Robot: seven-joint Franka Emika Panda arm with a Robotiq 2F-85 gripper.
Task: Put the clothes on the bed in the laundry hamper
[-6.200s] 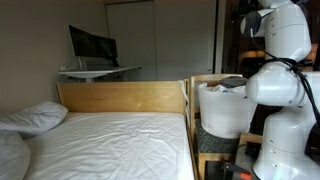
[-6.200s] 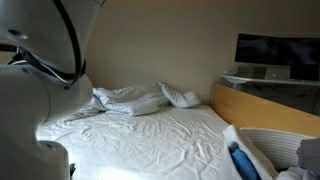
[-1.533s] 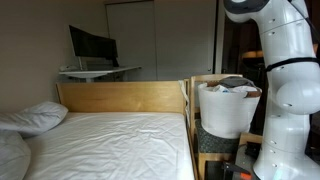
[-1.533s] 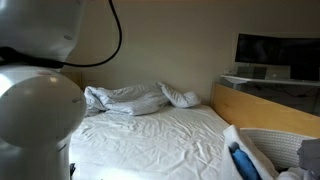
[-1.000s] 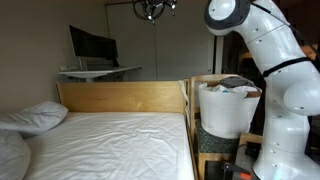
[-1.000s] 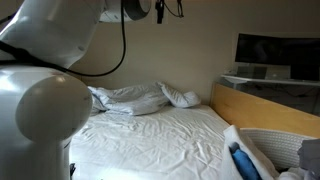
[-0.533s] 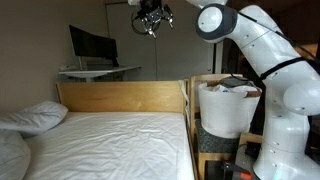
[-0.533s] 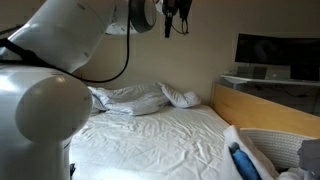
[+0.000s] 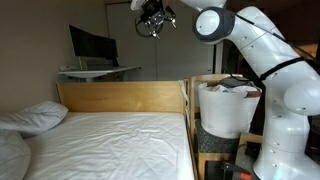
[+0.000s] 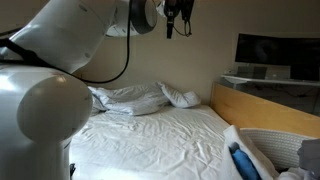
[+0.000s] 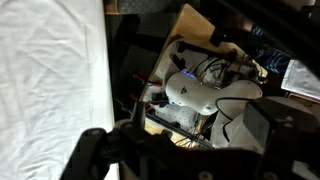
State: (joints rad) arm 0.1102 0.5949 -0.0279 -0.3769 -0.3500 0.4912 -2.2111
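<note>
White clothes (image 10: pixel 130 98) lie bunched among pillows (image 9: pixel 35 117); the gripper (image 9: pixel 152 20), jaws released and empty, could grab a pillow instead.

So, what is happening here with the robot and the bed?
A white robot arm holds its gripper high above the bed, open and empty. Nothing is being handled right now. Crumpled white fabric lies near the far end of the bed; whether it is clothes or pillows is hard to tell. The laundry hamper stands beside the bed, next to the robot, with something already lying in it.
</note>
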